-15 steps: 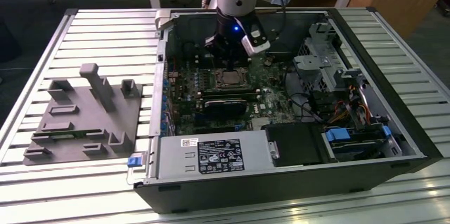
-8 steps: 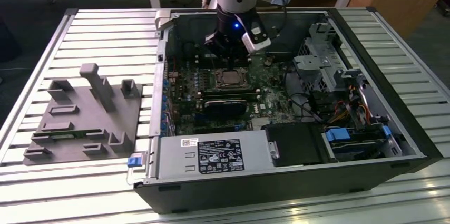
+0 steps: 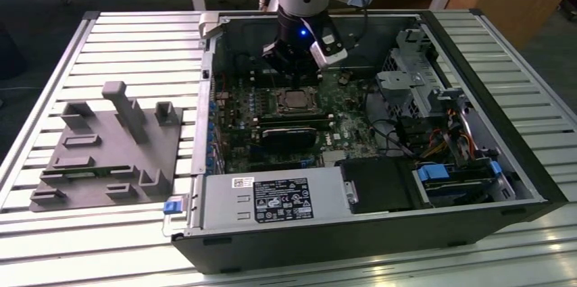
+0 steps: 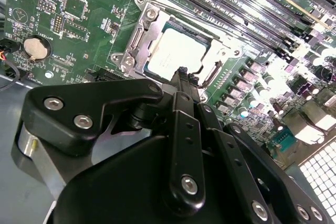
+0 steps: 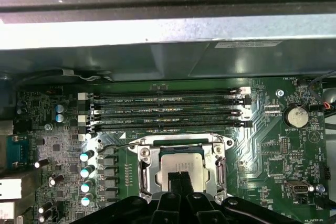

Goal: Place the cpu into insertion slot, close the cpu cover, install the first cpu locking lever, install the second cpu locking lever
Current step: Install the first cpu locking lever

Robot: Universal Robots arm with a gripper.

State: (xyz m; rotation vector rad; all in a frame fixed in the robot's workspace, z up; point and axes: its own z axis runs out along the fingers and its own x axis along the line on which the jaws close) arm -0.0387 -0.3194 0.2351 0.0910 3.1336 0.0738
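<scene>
cpu, exterior view: the cpu [image 3: 292, 100] lies flat in the insertion slot [image 3: 309, 102], mid-board inside the open computer case [image 3: 361, 246].
My claw, exterior view: my gripper [image 3: 291, 84] hangs straight down at the socket's edge. I cannot tell whether it touches.
Table, exterior view: the case rests on a slatted metal table [image 3: 135, 37]. A grey fixture block [image 3: 108, 159] sits well apart, to the exterior view's left.
Cpu, second wrist view: its silver-grey top shows through the window of the cpu cover [image 4: 137, 43], which looks laid down around it.
Claw state, second wrist view: my fingers [image 4: 181, 85] are pressed together with nothing visible between them, tips at the cover's rim.
Handling, my judgement: light, stiff and thin, with a smooth lid that is likely slippery and a delicate underside. It is best taken by two opposite edges and never pressed hard on top. With the frame over it, those edges are out of my reach.
Board, first wrist view: a green circuit board [image 5: 262, 150], with memory slots [image 5: 168, 111] just beside the socket and capacitors [image 5: 84, 171] near one side.
Room, first wrist view: free above the socket and crowded at its sides, with the case wall beyond the memory slots.
</scene>
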